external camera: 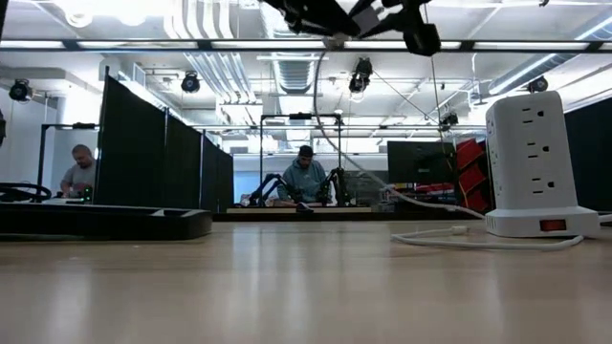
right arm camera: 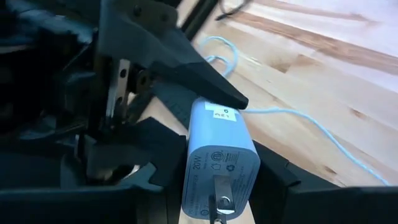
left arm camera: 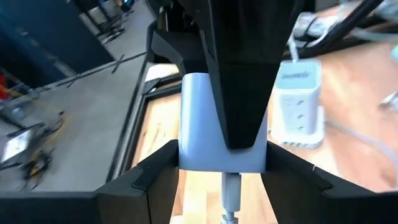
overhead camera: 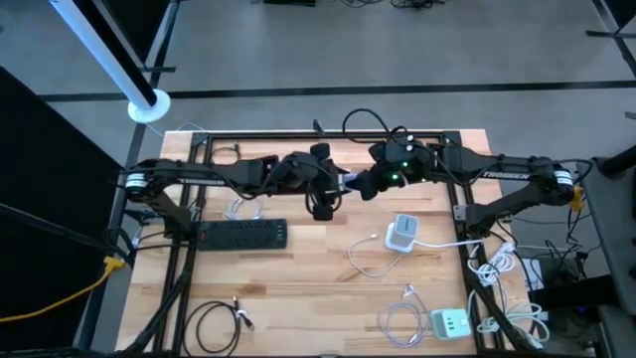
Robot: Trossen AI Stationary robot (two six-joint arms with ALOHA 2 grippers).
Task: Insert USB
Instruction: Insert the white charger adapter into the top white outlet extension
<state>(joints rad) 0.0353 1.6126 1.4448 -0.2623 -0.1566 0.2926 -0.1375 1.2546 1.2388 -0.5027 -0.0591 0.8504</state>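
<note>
While both arms meet above the middle of the desk point(overhead camera: 298, 268) in the high view, I have the left gripper point(overhead camera: 333, 184) and the right gripper point(overhead camera: 366, 185) almost nose to nose, so plug and port can line up in the air. The tower power strip point(overhead camera: 402, 233) and the black power strip point(overhead camera: 243, 235) lie unused below.

From the low view I see only the grippers' undersides at the top edge, with a white cable point(external camera: 330, 105) hanging from them, well clear of the desk.

In the left wrist view, the white USB charger point(left arm camera: 221, 124) sits between dark fingers, a cable plug point(left arm camera: 231, 190) at its face.

In the right wrist view, my fingers clamp the same charger point(right arm camera: 219, 163), prongs toward the camera, bracing it for the push.
</note>
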